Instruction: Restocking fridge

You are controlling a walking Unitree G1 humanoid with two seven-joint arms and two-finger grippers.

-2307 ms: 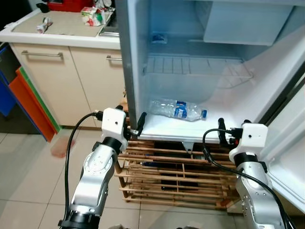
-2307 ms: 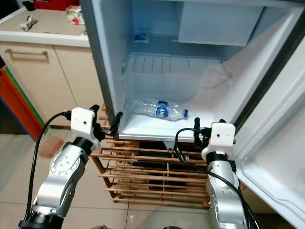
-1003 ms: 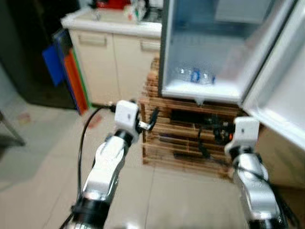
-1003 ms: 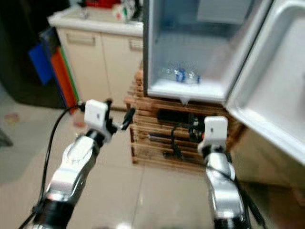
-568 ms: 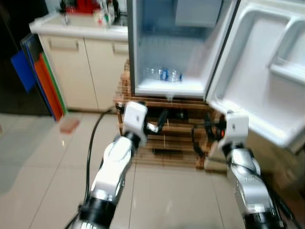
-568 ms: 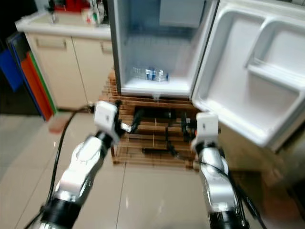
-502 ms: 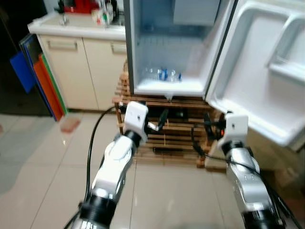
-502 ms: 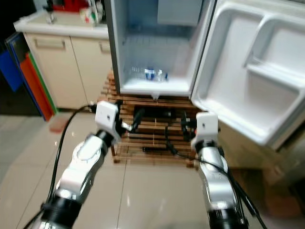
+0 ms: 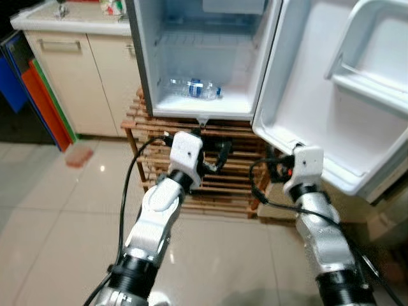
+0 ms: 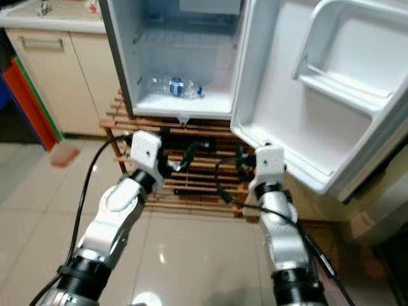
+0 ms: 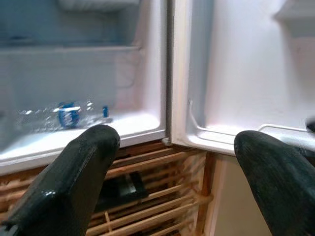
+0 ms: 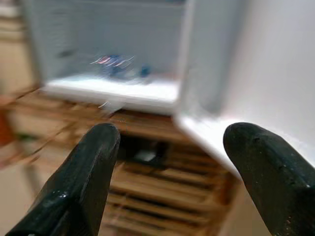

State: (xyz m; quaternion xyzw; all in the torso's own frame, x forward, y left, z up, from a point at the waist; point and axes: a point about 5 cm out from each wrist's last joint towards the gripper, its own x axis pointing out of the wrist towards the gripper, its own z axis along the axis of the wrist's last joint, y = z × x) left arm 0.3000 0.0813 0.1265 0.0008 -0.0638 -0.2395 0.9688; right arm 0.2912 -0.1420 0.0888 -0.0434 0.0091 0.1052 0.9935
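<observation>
Fridge [image 9: 153, 57] stands open, one bottle [image 9: 194, 88] lying inside: light, smooth, likely slippery, best gripped mid-body. Left hand [image 11: 172, 162] and right hand [image 12: 170, 162] are spread, empty.

the open fridge [image 9: 143, 57] at the top centre of the frame holds a water bottle [image 9: 194, 88] lying on its floor, its door [image 9: 331, 95] swung out to the upper right, a wooden rack [image 9: 236, 172] beneath it, and both silver arms raised in the lower half.
</observation>
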